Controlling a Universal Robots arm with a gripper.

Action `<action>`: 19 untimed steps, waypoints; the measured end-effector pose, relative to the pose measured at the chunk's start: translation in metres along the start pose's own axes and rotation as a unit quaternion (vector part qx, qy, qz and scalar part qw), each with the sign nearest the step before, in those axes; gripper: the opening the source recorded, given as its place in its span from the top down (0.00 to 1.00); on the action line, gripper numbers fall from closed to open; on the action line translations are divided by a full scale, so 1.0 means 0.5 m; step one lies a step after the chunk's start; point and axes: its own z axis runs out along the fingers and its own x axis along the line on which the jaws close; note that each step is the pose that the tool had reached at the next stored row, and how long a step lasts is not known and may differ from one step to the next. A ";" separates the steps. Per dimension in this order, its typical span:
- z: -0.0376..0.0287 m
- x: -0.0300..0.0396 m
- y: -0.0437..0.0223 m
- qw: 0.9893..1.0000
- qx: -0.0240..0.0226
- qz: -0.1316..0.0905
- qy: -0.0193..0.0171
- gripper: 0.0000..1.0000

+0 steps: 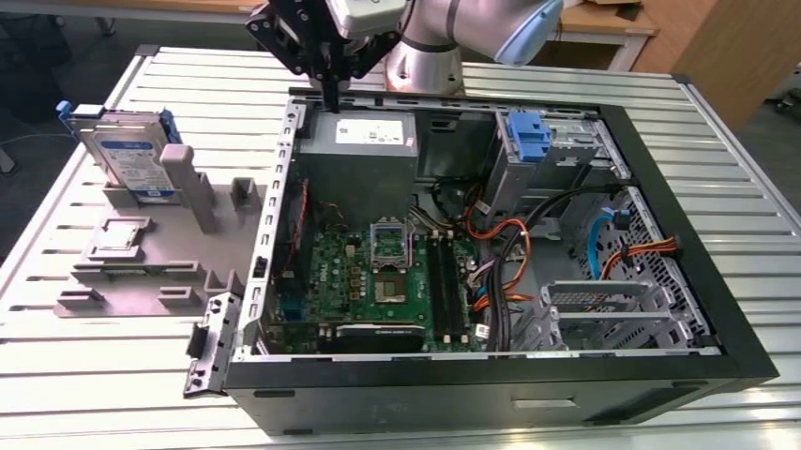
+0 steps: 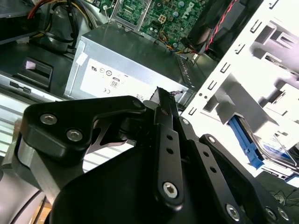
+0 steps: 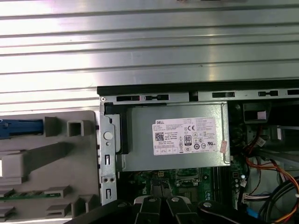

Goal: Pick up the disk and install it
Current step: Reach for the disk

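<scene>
Exterior view: jaws closed, empty, over the far edge of the case (image 1: 501, 380); disk (image 1: 129, 155) upright near the far corner of the table (image 1: 100, 375), the exterior view's left. Second wrist view: disk (image 2: 247, 144) well apart, so a clean pick needs opened jaws squared to its edge.

- Open black computer case (image 1: 375, 398) lying on slatted metal table (image 1: 113, 403).
- Inside case, far corner: silver power supply (image 1: 363, 141).
- On case floor: green motherboard (image 1: 375, 277), orange cables (image 1: 501, 234).
- Inside case, far side: blue bracket (image 1: 531, 136).
- Just outside case, exterior view's left: grey fixture (image 1: 138, 281).
</scene>
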 end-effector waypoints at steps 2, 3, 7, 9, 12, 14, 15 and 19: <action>0.000 0.002 0.000 1.000 0.000 0.000 0.000 0.90; 0.000 0.002 0.000 1.000 0.000 0.000 0.000 0.90; 0.000 0.003 0.000 1.000 0.000 0.000 0.000 0.90; 0.000 0.003 0.000 1.000 0.000 0.000 0.000 0.90; 0.000 0.009 -0.001 1.000 0.000 0.000 0.000 0.90; 0.000 0.016 -0.001 1.000 0.000 0.000 0.000 0.90; -0.001 0.019 -0.001 1.000 0.000 0.000 0.000 0.90; -0.001 0.032 -0.001 1.000 0.000 0.000 0.000 0.90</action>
